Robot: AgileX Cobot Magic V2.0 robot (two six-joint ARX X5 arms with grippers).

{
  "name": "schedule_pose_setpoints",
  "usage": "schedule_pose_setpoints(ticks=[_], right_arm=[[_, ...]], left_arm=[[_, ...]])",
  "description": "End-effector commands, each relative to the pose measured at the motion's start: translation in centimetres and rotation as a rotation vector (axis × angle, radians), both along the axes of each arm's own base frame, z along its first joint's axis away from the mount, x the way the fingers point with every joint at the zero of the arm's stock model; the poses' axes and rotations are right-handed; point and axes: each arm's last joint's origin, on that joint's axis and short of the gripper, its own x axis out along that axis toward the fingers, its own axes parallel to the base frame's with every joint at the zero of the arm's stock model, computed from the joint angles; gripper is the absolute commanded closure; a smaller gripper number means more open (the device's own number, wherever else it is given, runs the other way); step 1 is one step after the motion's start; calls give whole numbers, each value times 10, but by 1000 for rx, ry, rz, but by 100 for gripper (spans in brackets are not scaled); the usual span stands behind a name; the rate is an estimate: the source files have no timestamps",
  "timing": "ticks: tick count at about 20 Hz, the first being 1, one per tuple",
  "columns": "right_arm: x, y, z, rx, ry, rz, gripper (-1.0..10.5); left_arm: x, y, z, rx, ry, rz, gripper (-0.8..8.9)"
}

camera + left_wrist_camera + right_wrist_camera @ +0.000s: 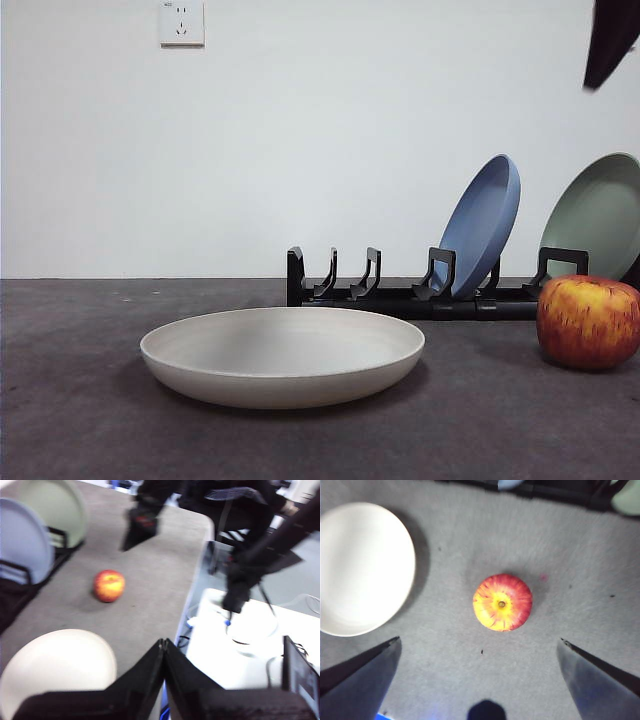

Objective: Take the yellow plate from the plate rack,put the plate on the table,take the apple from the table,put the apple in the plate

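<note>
On the counter (80,420) the yellow plate (283,355) lies flat, the apple (502,602) apart beside it. Above the apple hangs the right gripper (479,647), released wide; the left gripper (164,647) is clenched empty

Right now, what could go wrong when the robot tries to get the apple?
The apple is round, so it might roll away if the open right gripper above it nudges one side first. It may also bump the plate rack just behind. Dropped from high, it could bounce out of the shallow yellow plate.
</note>
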Motion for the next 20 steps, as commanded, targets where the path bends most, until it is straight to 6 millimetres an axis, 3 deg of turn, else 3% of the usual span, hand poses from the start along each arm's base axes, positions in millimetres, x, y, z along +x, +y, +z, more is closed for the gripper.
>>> schedule_pose_setpoints(ticks=[1, 8, 10, 20], right_arm=[[16, 5, -11, -18, 31, 6, 409], [57, 16, -54, -74, 140, 9, 389], [63, 22, -64, -90, 173, 21, 343], [85, 36, -113, -134, 329, 3, 344]], left_arm=[[2, -2, -1, 2, -12, -44, 821], [2, -3, -4, 26, -3, -60, 821], [0, -3, -4, 24, 12, -89, 821], [-1, -2, -5, 22, 29, -122, 821]])
